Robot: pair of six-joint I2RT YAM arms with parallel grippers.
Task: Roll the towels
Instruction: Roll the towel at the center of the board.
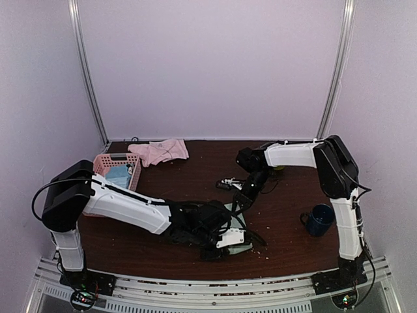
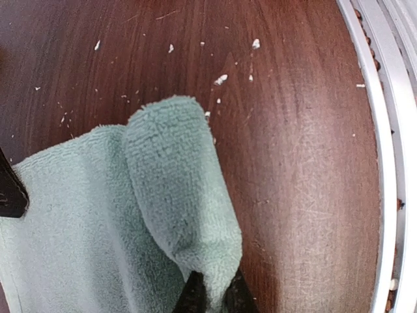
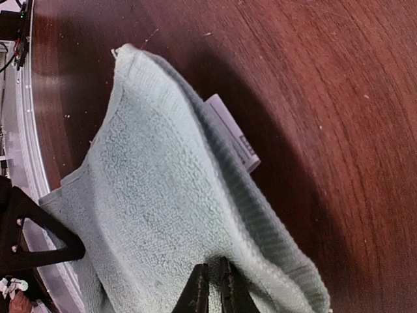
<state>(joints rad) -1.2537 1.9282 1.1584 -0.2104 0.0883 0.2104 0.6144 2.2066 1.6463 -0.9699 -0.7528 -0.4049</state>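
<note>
Dark brown wood, scuffed and dotted with pale crumbs (image 2: 221,79), fills both wrist views, with white walls closing in the table (image 1: 195,179) on three sides. At the near middle, the left gripper (image 2: 214,287) has its two black fingertips pinched together on the end of a rolled fold of the sage green towel (image 2: 176,195). The roll runs away from the fingers and ends in a rounded, free tip. On the roll's left the towel lies flat. On its right bare wood stretches open as far as the metal rail (image 2: 384,163) at the table's near edge. The right gripper (image 3: 213,277) is likewise closed on the same towel, clamping a doubled hem. From there the cloth lifts slightly and spreads toward a free corner, and a white label (image 3: 233,134) sticks out from its long edge over bare wood. From above, both arms meet over this towel close to the front edge. A blue mug (image 1: 319,220) stands well apart, near the right arm's base. The pale pink towel (image 1: 163,151) lies crumpled at the far edge, just beside a pink basket (image 1: 104,160) holding a blue-grey towel (image 1: 120,175). Open wood lies between that group and the grippers.
</note>
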